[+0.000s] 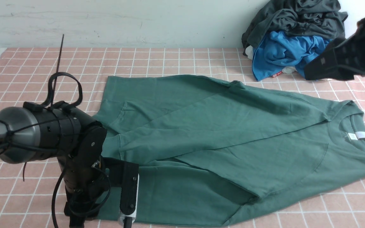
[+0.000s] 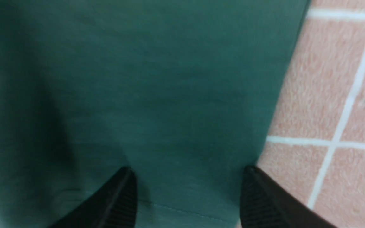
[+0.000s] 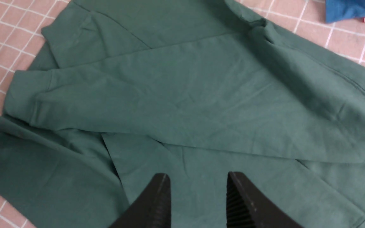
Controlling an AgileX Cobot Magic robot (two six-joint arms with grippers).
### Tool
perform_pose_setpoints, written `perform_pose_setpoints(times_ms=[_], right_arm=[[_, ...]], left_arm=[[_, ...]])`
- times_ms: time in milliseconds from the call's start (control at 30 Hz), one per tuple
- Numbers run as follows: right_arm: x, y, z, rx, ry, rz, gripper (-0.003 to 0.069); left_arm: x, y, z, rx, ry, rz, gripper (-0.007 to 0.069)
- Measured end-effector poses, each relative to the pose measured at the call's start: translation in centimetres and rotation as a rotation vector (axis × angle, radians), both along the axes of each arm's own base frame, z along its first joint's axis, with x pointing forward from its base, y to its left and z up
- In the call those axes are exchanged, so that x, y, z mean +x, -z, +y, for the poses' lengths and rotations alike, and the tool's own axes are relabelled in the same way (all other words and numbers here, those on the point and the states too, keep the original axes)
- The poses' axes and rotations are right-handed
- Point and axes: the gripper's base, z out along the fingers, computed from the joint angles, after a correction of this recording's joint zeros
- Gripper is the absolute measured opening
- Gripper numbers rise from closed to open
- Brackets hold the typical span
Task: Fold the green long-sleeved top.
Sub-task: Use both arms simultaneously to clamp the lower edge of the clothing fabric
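The green long-sleeved top [image 1: 220,133] lies flat on the pink checked table cloth, neck and white label [image 1: 360,135] to the right. Both sleeves are folded across its body. My left gripper [image 1: 126,218] points down at the top's near-left hem corner. In the left wrist view this gripper [image 2: 188,172] is open, with the green cloth [image 2: 169,95] and its stitched hem lying under the gap. My right gripper [image 1: 310,73] hangs high at the far right. In the right wrist view it [image 3: 198,177] is open above the top [image 3: 182,95] and grips nothing.
A pile of clothes sits at the back right against the wall: a dark grey garment [image 1: 296,19] on a bright blue one [image 1: 280,53]. The blue garment's edge [image 3: 350,9] shows in the right wrist view. Pink tiled cloth [image 1: 43,69] surrounds the top.
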Motion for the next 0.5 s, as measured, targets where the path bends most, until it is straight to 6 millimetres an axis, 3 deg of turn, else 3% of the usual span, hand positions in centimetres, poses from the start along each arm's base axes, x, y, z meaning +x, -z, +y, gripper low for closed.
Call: perform_pose_setpoints(times_ms=[500], right_arm=[[-0.25, 0.31, 0.81, -0.015, -0.016, -0.049, 0.0232]], left_arm=[[0.2, -0.03, 0.95, 0.023, -0.036, 0.029, 0.0239]])
